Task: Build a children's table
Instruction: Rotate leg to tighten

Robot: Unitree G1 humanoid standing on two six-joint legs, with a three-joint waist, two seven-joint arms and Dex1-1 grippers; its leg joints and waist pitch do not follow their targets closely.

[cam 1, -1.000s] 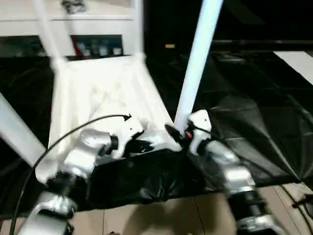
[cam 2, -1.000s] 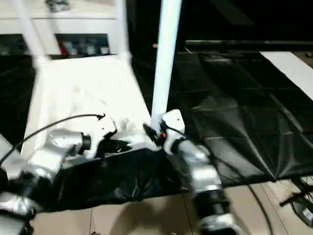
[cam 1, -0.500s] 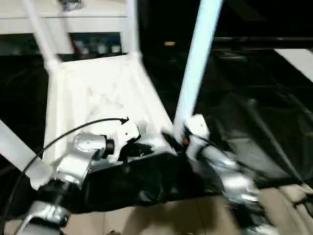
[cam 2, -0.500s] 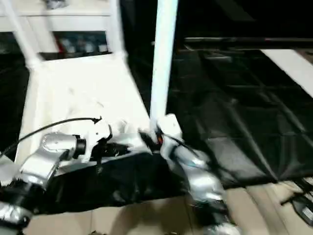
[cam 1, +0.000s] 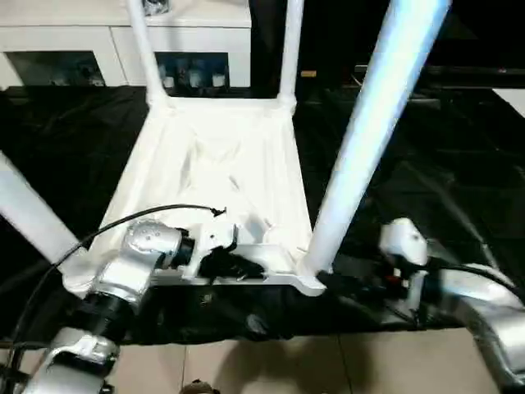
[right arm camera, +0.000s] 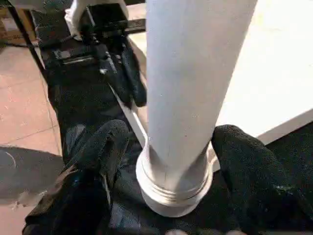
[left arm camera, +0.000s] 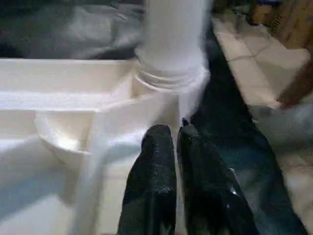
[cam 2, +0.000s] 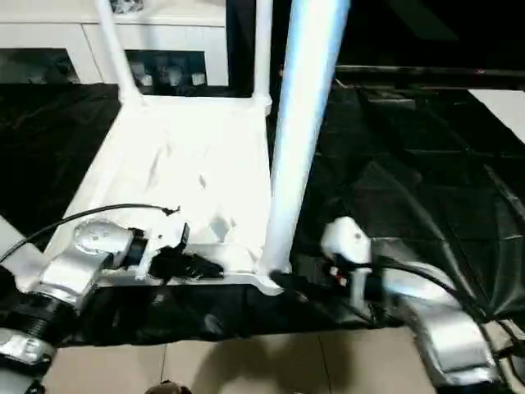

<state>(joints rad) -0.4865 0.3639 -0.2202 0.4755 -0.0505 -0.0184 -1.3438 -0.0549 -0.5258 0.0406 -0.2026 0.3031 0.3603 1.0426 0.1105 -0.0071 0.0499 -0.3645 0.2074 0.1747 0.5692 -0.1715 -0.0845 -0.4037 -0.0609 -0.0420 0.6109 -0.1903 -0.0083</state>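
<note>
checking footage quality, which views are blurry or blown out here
Left eye view: tabletop glares white, ribs washed out; black sheet swallows detail. Left wrist view: leg smeared, background soft, left gripper's fingers sharper. Right wrist view: fairly crisp, but tabletop blown out white.

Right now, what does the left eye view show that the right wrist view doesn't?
The left eye view adds the wider scene: the whole upturned tabletop, two far legs standing in its back corners, and a white cabinet behind. The right wrist view adds detail: the near leg up close, its ringed base in the corner socket, with the right end effector open around it. Both share that leg, the left end effector shut at the tabletop's near edge, and the black sheeting.
</note>
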